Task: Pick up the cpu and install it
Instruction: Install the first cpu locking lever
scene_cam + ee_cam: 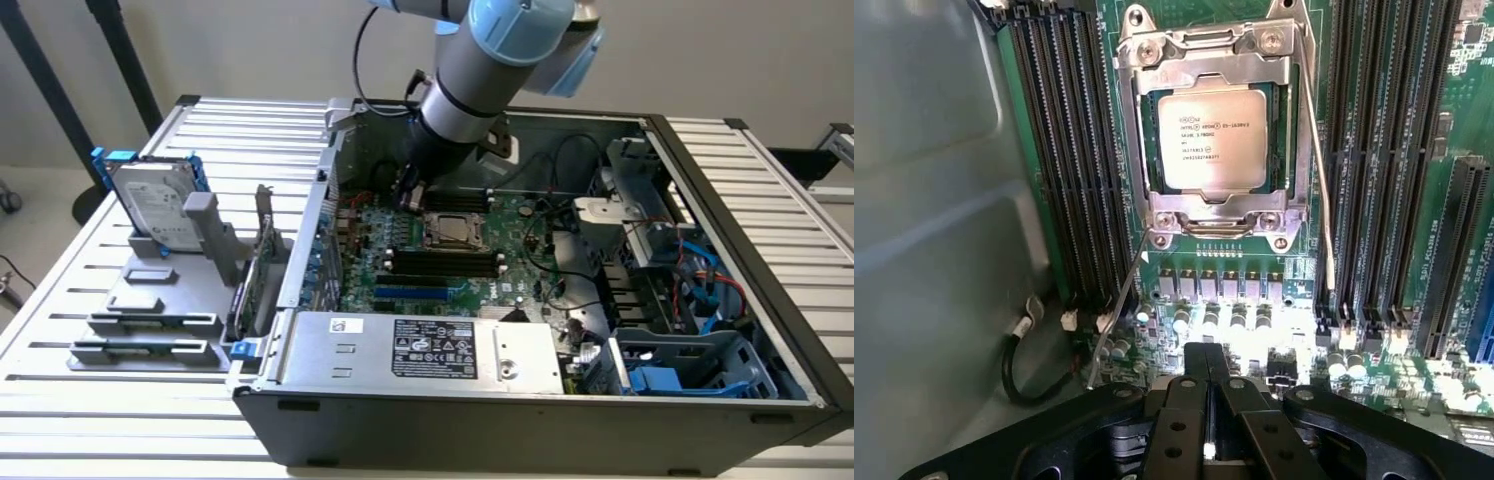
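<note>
Tool point(1206, 352) matte black, pressed together, empty | cpu point(1212, 138) flat silvery square, seated in steel-framed socket point(1209, 52)

Cpu point(1212, 137): silvery top printed "INTEL XEON E5", lower lines too small to read; power supply label point(435, 348): print illegible.

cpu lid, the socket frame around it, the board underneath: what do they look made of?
cpu: metal lid, matte silver-grey, with a soft even sheen under printed text.
Socket frame: looks like stamped steel with a brighter bare finish; it glints along its edges and screw heads.
Board: green laminate, probably fibreglass, with a semi-gloss coat and small soldered parts.
Exact alloys can't be told from looks.
</note>
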